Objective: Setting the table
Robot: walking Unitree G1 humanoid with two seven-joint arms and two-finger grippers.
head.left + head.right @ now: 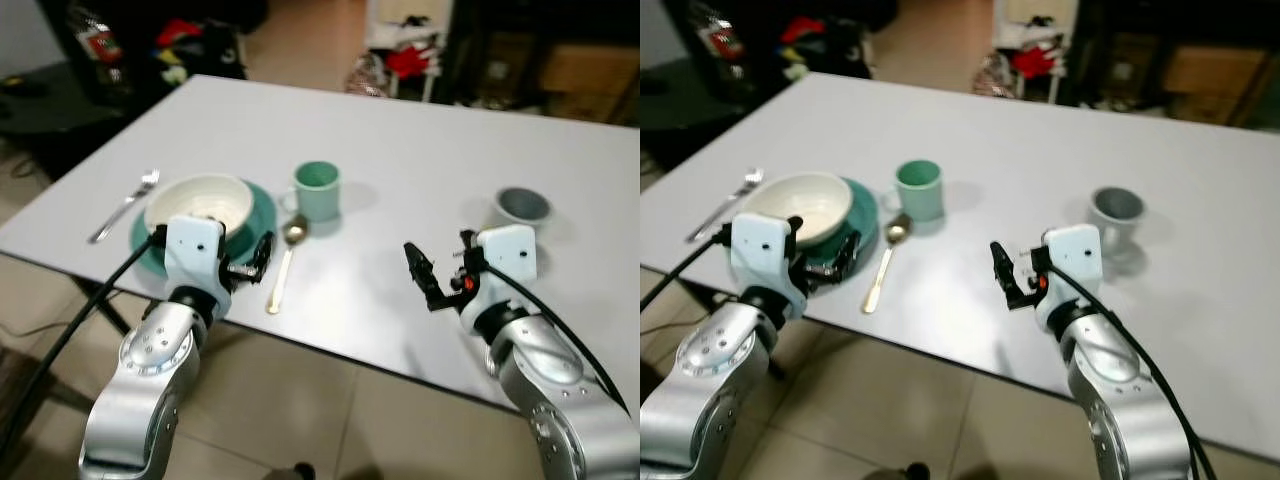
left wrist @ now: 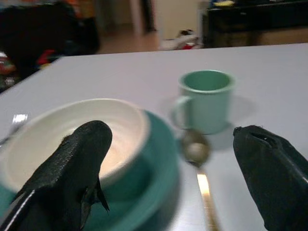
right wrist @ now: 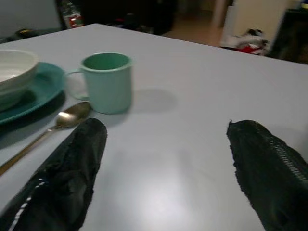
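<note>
Grey cup [image 1: 523,205], right of frame: prob. ceramic, stiff, fragile, slick; grip across rim. Right gripper [image 1: 425,272] & left gripper [image 1: 250,262] both agape, empty.

A fork [image 1: 124,204], a teal plate [image 1: 262,215] bearing a cream bowl [image 1: 200,205], a gold spoon [image 1: 284,262], a green mug [image 1: 317,190] and a grey cup [image 1: 522,207] are carried by the white worktop [image 1: 400,150].

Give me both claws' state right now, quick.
Left claw: open, empty, over the rim of the teal plate beside the gold spoon.
Right claw: open, empty, above bare table.
</note>
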